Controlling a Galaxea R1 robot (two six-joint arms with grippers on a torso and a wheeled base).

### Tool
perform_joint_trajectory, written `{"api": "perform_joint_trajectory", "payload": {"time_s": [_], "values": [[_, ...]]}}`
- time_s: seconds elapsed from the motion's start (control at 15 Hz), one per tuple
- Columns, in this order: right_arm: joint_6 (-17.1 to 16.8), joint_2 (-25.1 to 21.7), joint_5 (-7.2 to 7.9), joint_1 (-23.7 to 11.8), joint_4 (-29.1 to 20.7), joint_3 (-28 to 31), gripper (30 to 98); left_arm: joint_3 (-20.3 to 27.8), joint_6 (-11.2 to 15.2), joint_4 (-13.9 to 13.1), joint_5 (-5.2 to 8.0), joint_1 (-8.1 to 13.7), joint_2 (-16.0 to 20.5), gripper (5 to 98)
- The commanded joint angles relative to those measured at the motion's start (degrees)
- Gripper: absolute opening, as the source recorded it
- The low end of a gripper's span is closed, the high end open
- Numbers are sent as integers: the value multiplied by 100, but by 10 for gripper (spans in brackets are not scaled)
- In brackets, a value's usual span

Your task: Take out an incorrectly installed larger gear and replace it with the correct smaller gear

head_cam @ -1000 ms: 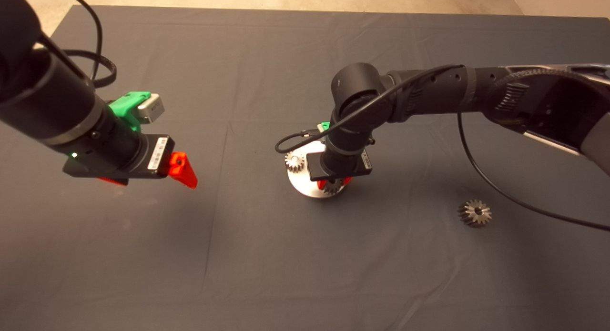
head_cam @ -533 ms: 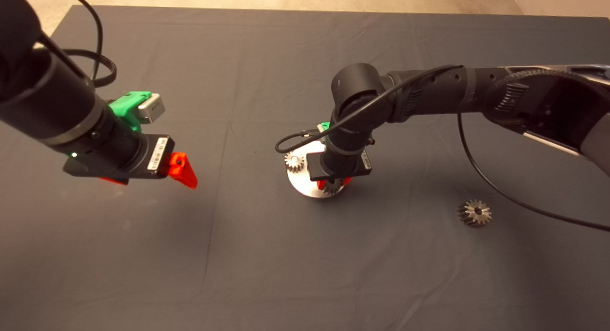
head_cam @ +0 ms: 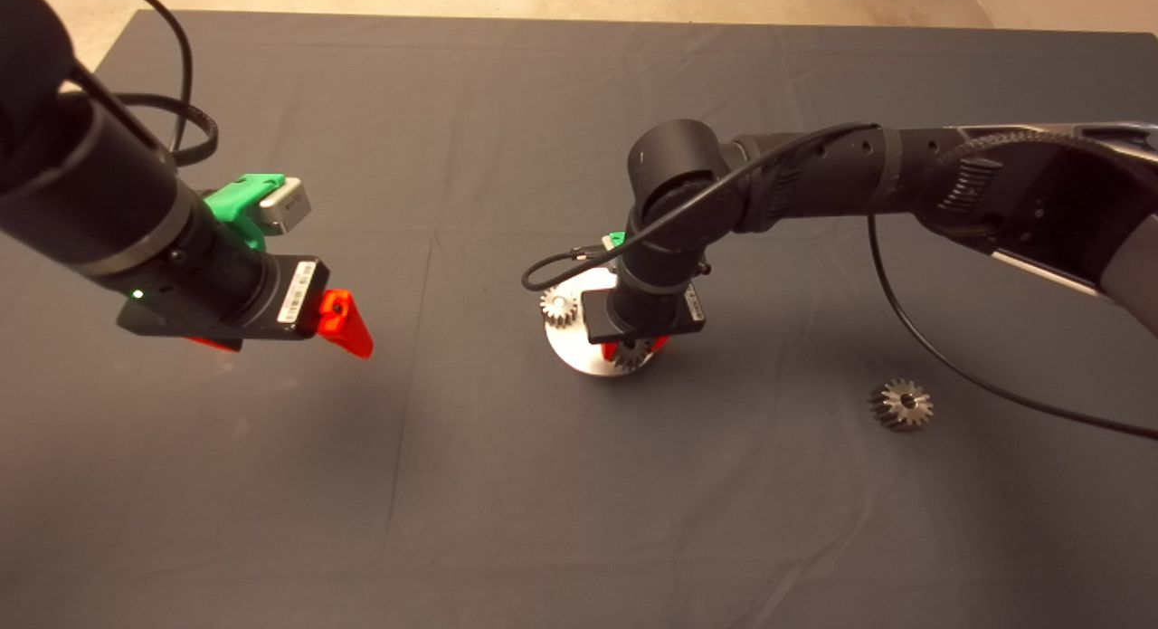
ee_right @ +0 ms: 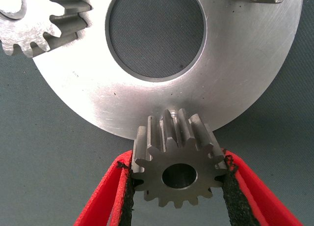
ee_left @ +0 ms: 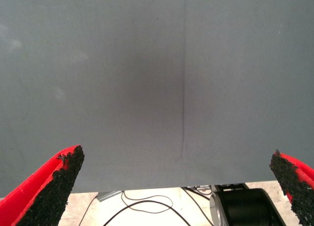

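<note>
Right gripper (ee_right: 179, 186) remains clenched on the smaller gear (ee_right: 178, 157) at the near edge of the round steel plate (ee_right: 235, 88), position unchanged from a second ago. Larger gear (head_cam: 901, 405) lies on the mat (head_cam: 543, 502), well right of the plate. Left gripper (ee_left: 176, 186), fingers spread wide with nothing between them, has drifted marginally leftward.

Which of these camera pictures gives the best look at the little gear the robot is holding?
The right wrist view: the smaller gear fills the picture, clamped between the right gripper's red fingers at the round metal plate's edge. The head view shows only a sliver of it under the arm. The left wrist view shows bare mat, not the gear.
</note>
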State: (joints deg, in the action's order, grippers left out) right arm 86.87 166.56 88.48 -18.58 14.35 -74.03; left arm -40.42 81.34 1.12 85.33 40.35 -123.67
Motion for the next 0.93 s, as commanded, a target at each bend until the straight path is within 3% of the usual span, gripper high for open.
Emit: {"api": "perform_joint_trajectory", "payload": {"time_s": [0.0,0.47,0.6,0.87], "values": [[5,83,-15,-146,156,-57,414,-43,-50,37,27,79,-4,979],[-13,29,-6,-181,156,-92,449,-192,-147,37,27,73,-30,979],[-47,-4,8,-232,159,-73,487,-192,-203,29,27,73,-25,979],[-39,1,3,-1042,138,-22,592,-192,-274,8,139,79,-13,979]]}}
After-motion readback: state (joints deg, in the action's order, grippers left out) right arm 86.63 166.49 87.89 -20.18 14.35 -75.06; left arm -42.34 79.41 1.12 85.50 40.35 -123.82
